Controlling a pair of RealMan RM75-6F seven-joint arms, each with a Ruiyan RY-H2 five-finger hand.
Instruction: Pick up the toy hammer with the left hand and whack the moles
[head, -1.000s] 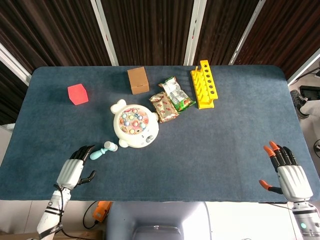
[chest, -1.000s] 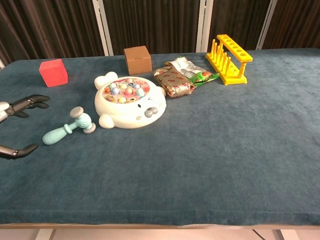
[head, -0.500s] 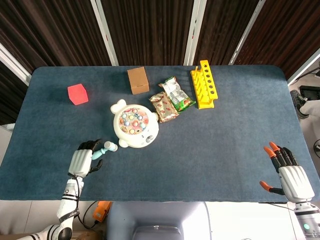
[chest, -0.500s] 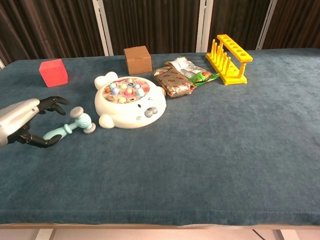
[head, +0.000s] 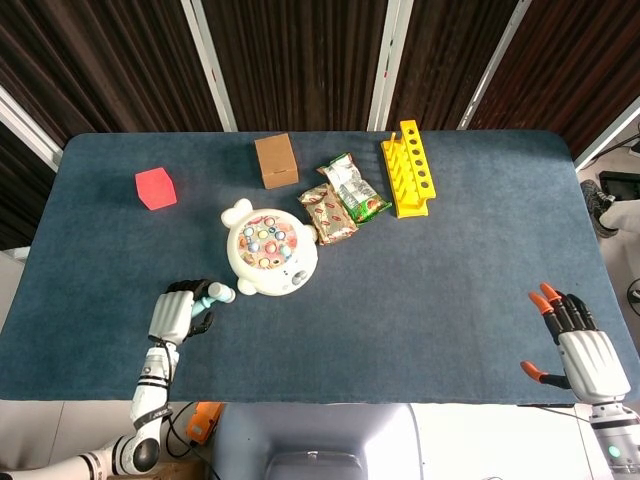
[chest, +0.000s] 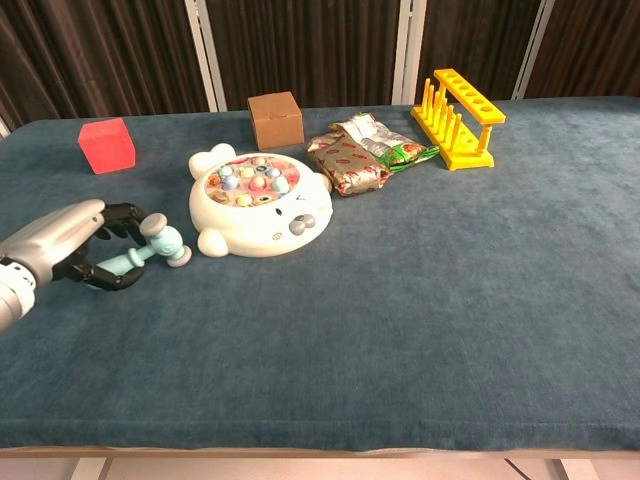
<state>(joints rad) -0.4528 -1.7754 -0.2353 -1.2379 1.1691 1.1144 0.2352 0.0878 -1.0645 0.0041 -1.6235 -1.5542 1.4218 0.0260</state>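
At the left hand (chest: 75, 250), your fingers (chest: 118, 213) are curled round the hammer (chest: 150, 250) handle, thumb under it near the butt end, but I can't tell if the grip has closed tight or only cages it. Hammer lies on the table (head: 420, 280), head pointing at the mole toy (head: 268, 252) and just beside its ear, w/ a small gap.

Risks as I judge them:
- Handle is short and smooth; you hold it low, so the head may droop or twist once lifted. Squeeze firm before raising.
- If grip is loose, a lift could roll the hammer out onto the cloth.
- Head sits close to the toy; a sideways drag may nudge the toy, which looks light and free to slide.
- Hard whacks could shove the toy toward the snack packs (head: 340, 205) and box (head: 276, 160) behind it.

Right hand (head: 585, 355) hangs far off above the table's near right corner, fingers spread, holding nothing, so no clash there.
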